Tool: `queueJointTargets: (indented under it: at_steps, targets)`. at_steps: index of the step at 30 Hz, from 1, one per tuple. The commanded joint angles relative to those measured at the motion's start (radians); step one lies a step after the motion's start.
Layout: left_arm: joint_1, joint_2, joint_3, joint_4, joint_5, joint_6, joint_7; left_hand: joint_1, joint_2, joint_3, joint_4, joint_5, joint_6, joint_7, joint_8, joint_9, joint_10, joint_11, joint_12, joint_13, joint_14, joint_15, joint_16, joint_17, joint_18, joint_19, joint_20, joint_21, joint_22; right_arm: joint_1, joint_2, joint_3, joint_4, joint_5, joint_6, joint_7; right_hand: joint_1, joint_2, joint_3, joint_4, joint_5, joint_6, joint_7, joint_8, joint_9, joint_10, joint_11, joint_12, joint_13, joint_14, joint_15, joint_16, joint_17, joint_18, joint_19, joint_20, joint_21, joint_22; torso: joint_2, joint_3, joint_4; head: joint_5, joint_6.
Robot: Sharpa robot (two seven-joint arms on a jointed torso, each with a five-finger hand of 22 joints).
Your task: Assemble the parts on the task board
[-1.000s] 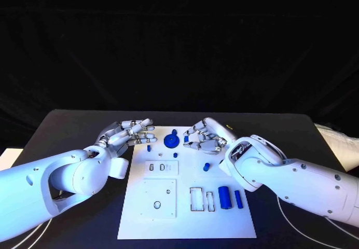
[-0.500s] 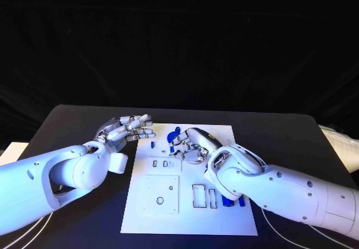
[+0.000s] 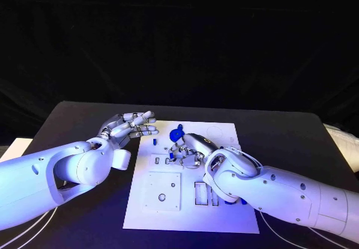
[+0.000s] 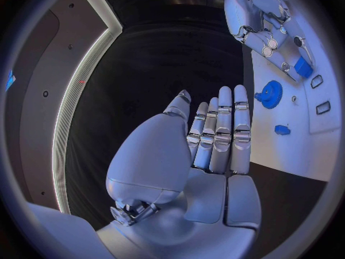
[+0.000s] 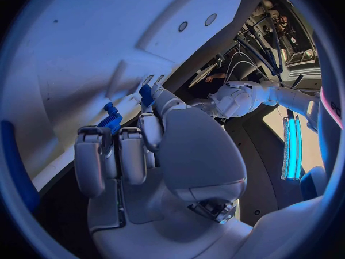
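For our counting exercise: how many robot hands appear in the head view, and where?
2. The left hand hovers open over the table beside the task board's far left corner; the right hand is low over the task board's middle, pinching a small blue part.

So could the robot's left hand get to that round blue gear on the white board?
Probably yes. The left hand hovers open beside the task board, and nothing lies between its fingers and the blue gear; the right hand works nearer the board's middle.

Dim bluish light (fisheye edges bend).
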Motion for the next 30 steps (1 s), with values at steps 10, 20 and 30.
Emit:
queueJointTargets:
  at_steps: [10, 20, 30]
  targets:
    - [0.001, 0.005, 0.001, 0.005, 0.005, 0.017, 0.013, 0.013, 0.0, 0.001, -0.007, -0.004, -0.004, 0.001, -0.004, 0.0, -0.005, -0.002, -0.005, 0.0, -0.004, 0.001, -0.006, 0.001, 0.01, 0.008, 0.001, -0.004, -0.001, -0.004, -0.003, -0.003, 0.008, -0.043, 0.091, -0.035, -0.011, -0.007, 0.006, -0.005, 0.004, 0.02, -0.01, 0.004, 0.002, -0.007, 0.0, -0.006, -0.195, 0.065, -0.004, -0.005, 0.067, -0.007, -0.007, 0.002, -0.004, 0.107, 0.0, 0.001, -0.0019, 0.007, -0.007]
    - [0.001, 0.006, 0.001, 0.006, 0.005, 0.019, 0.012, 0.013, 0.0, 0.001, -0.007, -0.004, -0.004, 0.001, -0.004, 0.0, -0.005, -0.002, -0.005, 0.0, -0.004, 0.001, -0.006, 0.001, 0.01, 0.008, 0.001, -0.004, -0.001, -0.005, -0.004, -0.005, 0.013, -0.088, 0.121, -0.074, -0.022, -0.021, 0.004, -0.008, -0.001, 0.014, -0.006, -0.001, 0.0, -0.012, 0.003, -0.017, -0.201, 0.064, -0.003, -0.009, 0.062, -0.006, -0.011, 0.004, -0.007, 0.102, 0.001, 0.0, -0.0012, 0.007, -0.006]
    - [0.001, 0.006, 0.001, 0.006, 0.005, 0.015, 0.016, 0.015, 0.002, 0.004, -0.01, -0.004, -0.005, 0.002, -0.005, 0.0, -0.006, -0.002, -0.006, 0.0, -0.004, 0.001, -0.007, 0.004, 0.01, 0.008, 0.001, -0.005, -0.001, -0.005, -0.007, -0.006, 0.015, -0.121, 0.128, -0.11, -0.032, -0.037, 0.005, -0.011, 0.001, 0.0, 0.0, -0.012, -0.004, -0.026, 0.008, -0.05, -0.22, 0.062, 0.001, -0.017, 0.051, -0.004, -0.016, 0.006, -0.012, 0.094, 0.001, -0.0002, -0.0006, 0.007, -0.008]
